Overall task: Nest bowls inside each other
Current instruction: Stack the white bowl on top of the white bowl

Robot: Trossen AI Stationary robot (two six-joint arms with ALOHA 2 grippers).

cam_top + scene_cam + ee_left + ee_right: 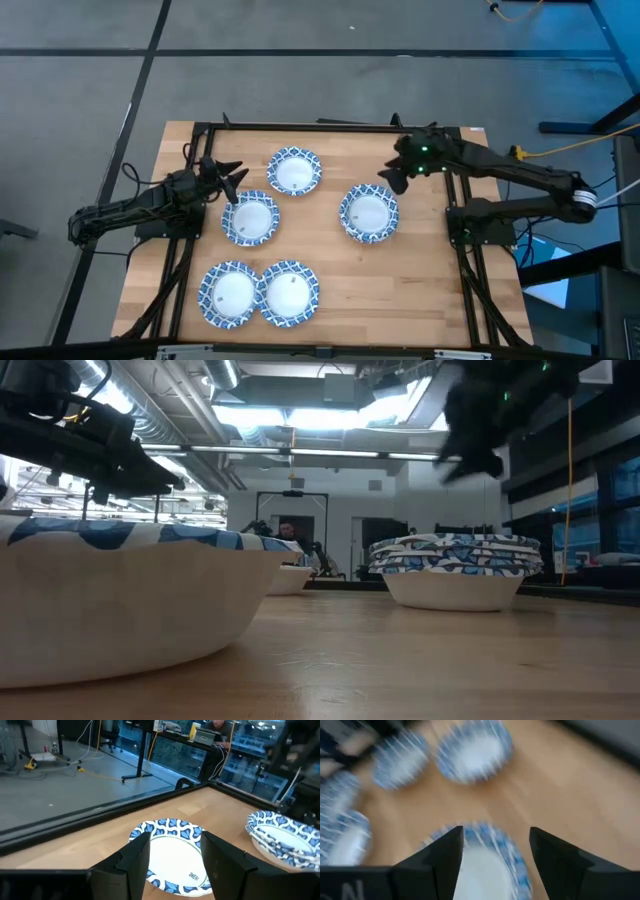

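Right hand [392,180] hangs spread and empty just past the nested bowl stack [369,212] on the worktop [420,280], left hand [232,180] spread near a single bowl [250,218], probably next to grab.

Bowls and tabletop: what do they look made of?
The bowls: probably paper or thin molded fiber, disposable type. Matte white inside, printed blue pattern on rim; the stack shows thin rims nested close together. Could be thin plastic; can't rule it out.

The tabletop: wood, likely butcher-block. Pale planks with visible grain and seams, low-sheen finish.
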